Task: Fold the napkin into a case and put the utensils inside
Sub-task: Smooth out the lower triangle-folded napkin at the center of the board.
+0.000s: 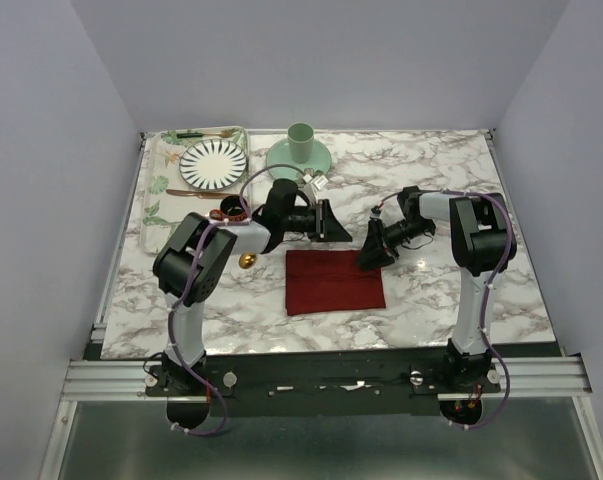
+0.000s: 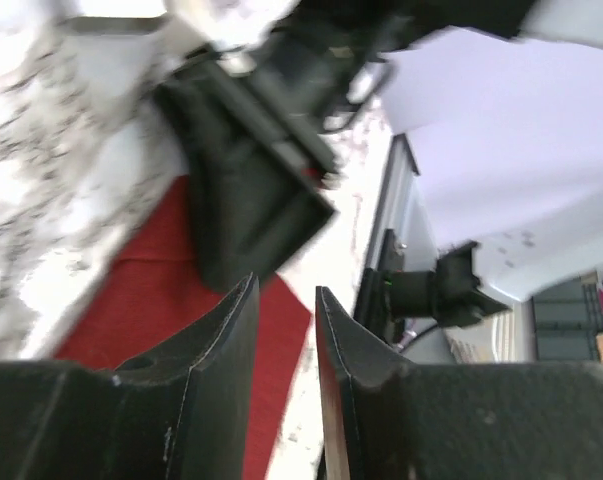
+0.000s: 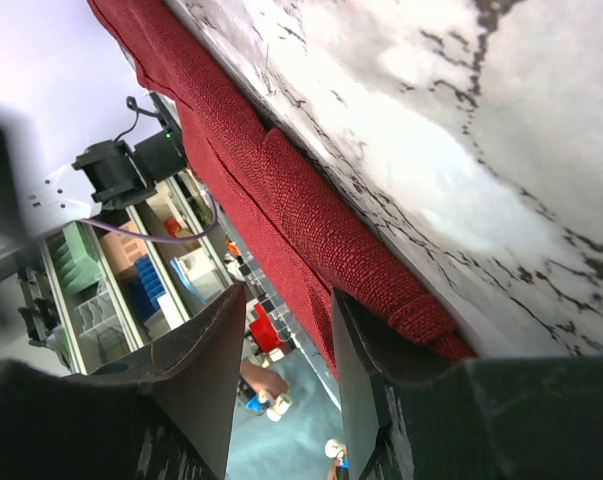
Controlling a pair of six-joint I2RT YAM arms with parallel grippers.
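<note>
The dark red napkin point(image 1: 335, 282) lies folded as a flat rectangle on the marble table. My right gripper point(image 1: 374, 250) is open at its far right corner. In the right wrist view point(image 3: 286, 340) the cloth's folded edge point(image 3: 311, 220) runs beside one finger, with part of the cloth between the jaws. My left gripper point(image 1: 326, 222) is open and empty just above the cloth's far edge. The left wrist view shows the red cloth point(image 2: 151, 290) under its fingers point(image 2: 286, 330) and the right gripper point(image 2: 251, 200) ahead. The gold spoon's bowl point(image 1: 247, 260) shows beside the left arm. I cannot make out the knife.
A green cup on a green saucer point(image 1: 299, 148) stands at the back, with a small silvery thing point(image 1: 318, 183) beside it. A striped plate point(image 1: 213, 163) sits on a floral mat point(image 1: 159, 190) at the back left, with a green-handled utensil point(image 1: 196, 133) and a brown-gold one point(image 1: 193, 192).
</note>
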